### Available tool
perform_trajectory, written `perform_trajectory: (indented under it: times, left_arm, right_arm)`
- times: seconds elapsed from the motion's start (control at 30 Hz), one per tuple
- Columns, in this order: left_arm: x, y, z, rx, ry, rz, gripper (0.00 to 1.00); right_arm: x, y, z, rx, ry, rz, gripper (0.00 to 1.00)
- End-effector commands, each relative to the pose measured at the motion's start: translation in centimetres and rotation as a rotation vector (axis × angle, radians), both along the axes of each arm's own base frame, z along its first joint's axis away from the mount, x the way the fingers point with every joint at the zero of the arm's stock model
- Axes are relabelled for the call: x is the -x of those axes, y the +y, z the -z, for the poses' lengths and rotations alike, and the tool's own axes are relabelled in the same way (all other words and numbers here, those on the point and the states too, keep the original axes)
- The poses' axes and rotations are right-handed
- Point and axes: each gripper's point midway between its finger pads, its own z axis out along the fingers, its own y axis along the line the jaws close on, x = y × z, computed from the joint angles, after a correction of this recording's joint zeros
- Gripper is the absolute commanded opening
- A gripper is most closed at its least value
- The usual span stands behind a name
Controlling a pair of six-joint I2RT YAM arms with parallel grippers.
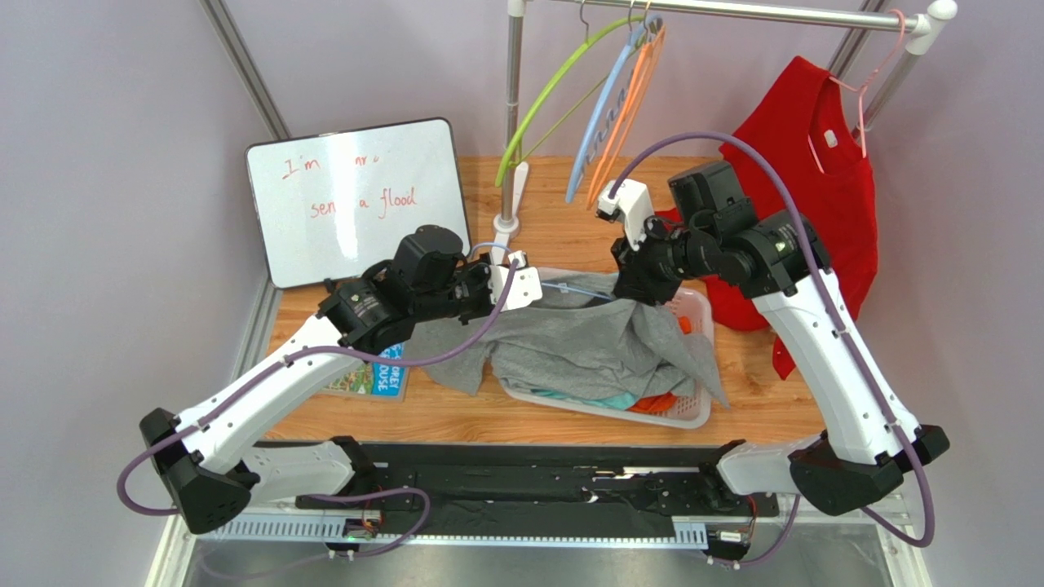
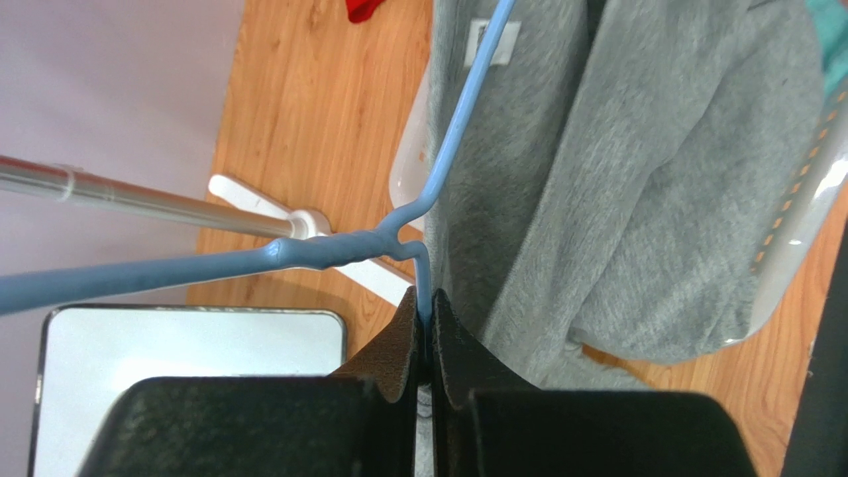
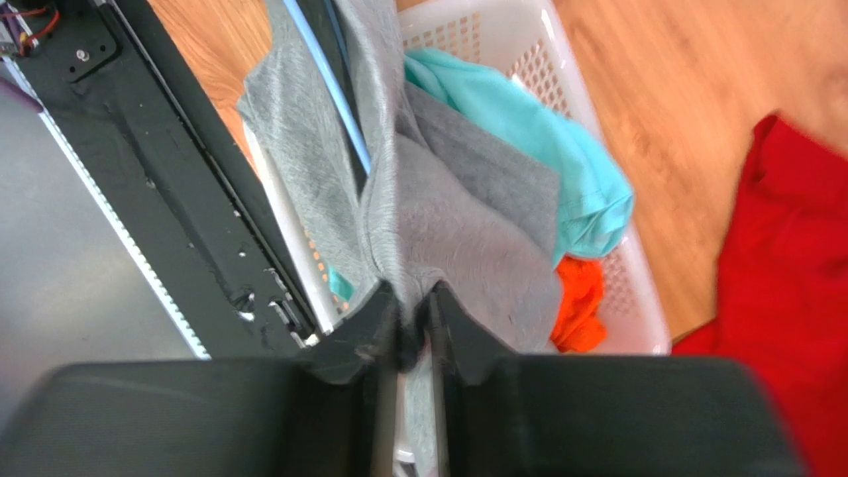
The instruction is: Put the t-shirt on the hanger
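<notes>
Pale walls closed round a wooden tabletop (image 1: 760, 404), where a white perforated plastic basket (image 1: 699, 410) sat under a metal clothes rail (image 1: 735, 12). Draped over the basket's rim lay the t-shirt (image 1: 588, 349), soft heather-grey knit, rumpled and folded, with a teal garment (image 3: 518, 129) beneath it. The hanger (image 2: 199, 263), a thin, smooth periwinkle rod, was held above the basket, one arm running up beside the white neck label (image 2: 491, 45).

The left hand (image 2: 426, 318) was clenched on the hanger just below the fork of its shoulders. The right hand (image 3: 410, 313) nipped a fold of the t-shirt between its fingers.

The step looked like threading the hanger through the neck. Next, I judged, the cloth needed drawing over the bare second arm, with the hanger kept steady so the limp knit would not slide off.
</notes>
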Motion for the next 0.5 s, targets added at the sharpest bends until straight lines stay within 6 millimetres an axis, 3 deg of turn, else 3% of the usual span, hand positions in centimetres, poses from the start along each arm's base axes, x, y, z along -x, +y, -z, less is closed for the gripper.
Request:
perform_trajectory:
  times: [0.0,0.1,0.2,0.33,0.47]
  left_arm:
    - [1.1,-0.2,-3.3,0.046,-0.020,-0.012,0.00]
    - [1.3,0.1,-4.4,0.051,-0.038,-0.010,0.00]
    - [1.5,0.4,-5.2,0.041,-0.070,0.007,0.00]
    - [1.8,0.0,-6.7,0.031,-0.103,0.038,0.00]
    - [2.1,-0.6,-8.7,0.025,-0.094,0.060,0.00]
  right_arm:
    - [1.8,0.0,-2.3,-0.014,-0.023,-0.106,0.38]
    - [2.7,-0.6,-3.8,-0.017,-0.087,-0.145,0.62]
    - [3.4,-1.1,-5.0,-0.028,-0.140,-0.164,0.74]
    - [3.1,-0.6,-5.9,-0.031,-0.163,-0.194,0.75]
    - [4.0,1.5,-5.8,-0.025,-0.147,-0.290,0.72]
